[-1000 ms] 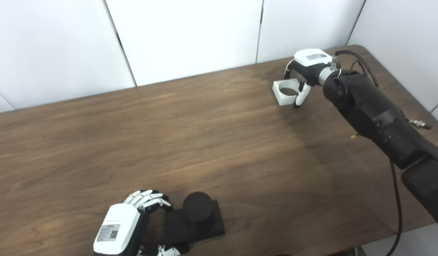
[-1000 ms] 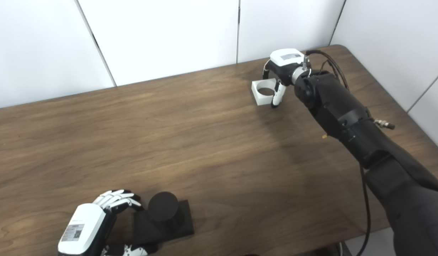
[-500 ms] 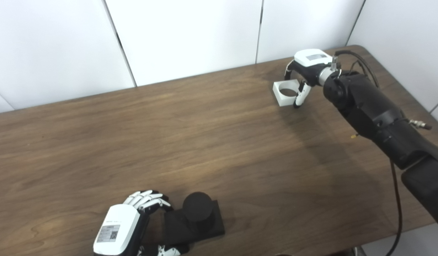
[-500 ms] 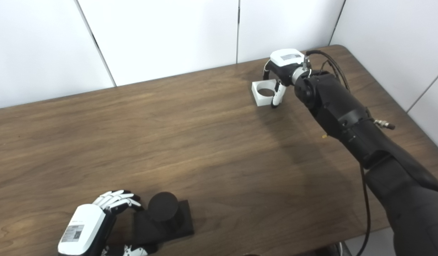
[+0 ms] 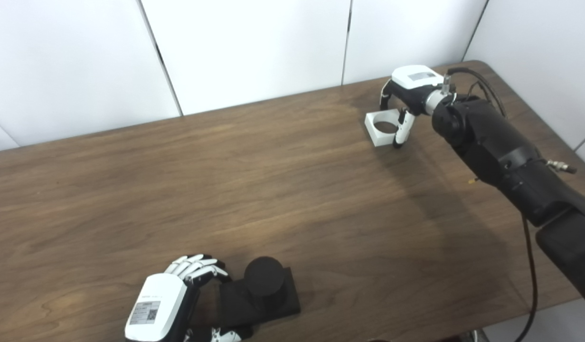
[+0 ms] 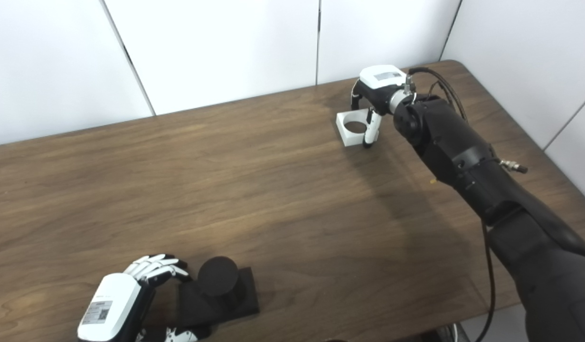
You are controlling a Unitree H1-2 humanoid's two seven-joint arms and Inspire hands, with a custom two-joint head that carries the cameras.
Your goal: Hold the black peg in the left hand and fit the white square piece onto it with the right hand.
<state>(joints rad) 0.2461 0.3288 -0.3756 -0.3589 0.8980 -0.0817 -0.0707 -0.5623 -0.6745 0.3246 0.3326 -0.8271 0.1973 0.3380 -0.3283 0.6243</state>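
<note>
The black peg [image 5: 263,282] is a short round post on a flat square black base [image 5: 285,304], standing near the table's front edge. My left hand [image 5: 160,306] is at the base's left side, with fingers curled over its far edge and the thumb under its near edge. The white square piece [image 5: 380,139], with a round hole through it, sits at the far right of the table. My right hand [image 5: 410,84] is closed on it: the thumb [image 5: 400,133] presses its right side and the other fingers curl behind it. It is still on the table.
The brown wooden table [image 5: 254,190] runs wide between the two hands. White wall panels stand right behind its far edge. A black cable [image 5: 530,266] hangs along my right arm near the table's right edge.
The white square piece has shifted slightly toward me and turned a little in my right hand as the thumb closed in. My left hand and the black peg have stayed put.
</note>
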